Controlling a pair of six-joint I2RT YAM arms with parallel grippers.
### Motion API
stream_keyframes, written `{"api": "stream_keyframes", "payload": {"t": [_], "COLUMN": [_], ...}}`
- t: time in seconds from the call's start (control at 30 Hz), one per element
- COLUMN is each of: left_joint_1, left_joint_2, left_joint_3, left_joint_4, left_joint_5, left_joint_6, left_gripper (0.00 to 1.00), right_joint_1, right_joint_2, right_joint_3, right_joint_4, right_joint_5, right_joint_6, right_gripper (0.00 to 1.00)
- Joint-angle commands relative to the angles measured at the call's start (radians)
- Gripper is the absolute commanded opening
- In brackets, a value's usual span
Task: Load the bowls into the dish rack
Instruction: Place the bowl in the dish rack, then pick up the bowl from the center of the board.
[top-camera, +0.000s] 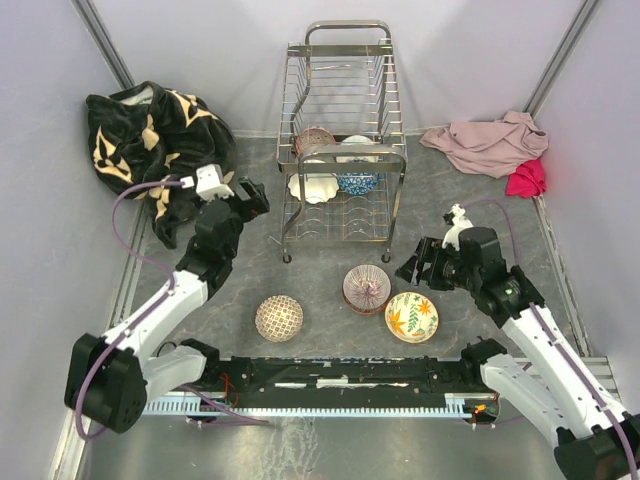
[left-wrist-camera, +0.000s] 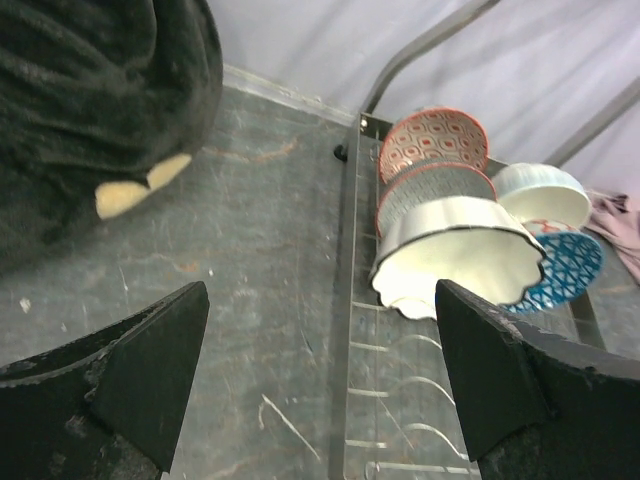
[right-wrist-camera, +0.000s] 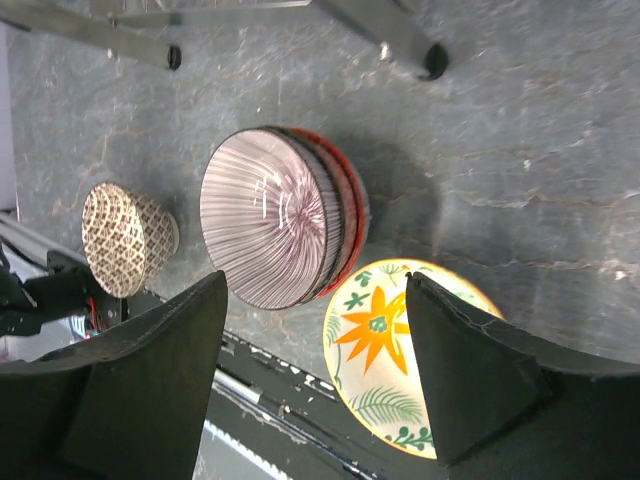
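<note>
Chrome dish rack (top-camera: 392, 120): racked bowls (top-camera: 357, 180) partly screened by wires.
Left gripper (left-wrist-camera: 320, 330) and right gripper (right-wrist-camera: 315, 300) spread, empty; floral bowl (right-wrist-camera: 370, 340), lower right, partly behind a finger.

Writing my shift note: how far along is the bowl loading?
Done: several bowls stand in the dish rack, among them a white scalloped bowl and a blue patterned bowl. In hand: nothing; the left gripper and right gripper are open and empty. Left: the striped bowl, floral bowl and lattice-patterned bowl sit on the table.
</note>
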Motion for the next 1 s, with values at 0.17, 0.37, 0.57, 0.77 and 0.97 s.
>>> {"api": "stream_keyframes", "payload": {"t": [0.17,0.37,0.57,0.77,0.97], "left_joint_1": [-0.004,-0.004,-0.004,-0.004,-0.004], "left_joint_2": [-0.207,-0.272,-0.309,-0.31,-0.3], "left_joint_3": [-0.124,-0.138,-0.155,-0.172,-0.18], "left_joint_4": [-0.141,-0.193,-0.206,-0.198,-0.183], "left_joint_5": [0.144,0.166,0.173,0.178,0.185], "left_joint_6": [-0.172,-0.177,-0.181,-0.186,-0.188], "left_gripper": [0.99,0.99,0.99,0.99,0.99], "right_joint_1": [0.233,0.363,0.499,0.555,0.585], "right_joint_2": [0.083,0.155,0.264,0.35,0.423], "right_joint_3": [0.052,0.087,0.141,0.175,0.203], "right_joint_4": [-0.028,-0.054,-0.081,-0.097,-0.099], "right_joint_5": [0.177,0.362,0.543,0.638,0.691], "right_joint_6": [0.092,0.118,0.154,0.179,0.185], "right_gripper": [0.71,0.65,0.62,0.56,0.52]}}
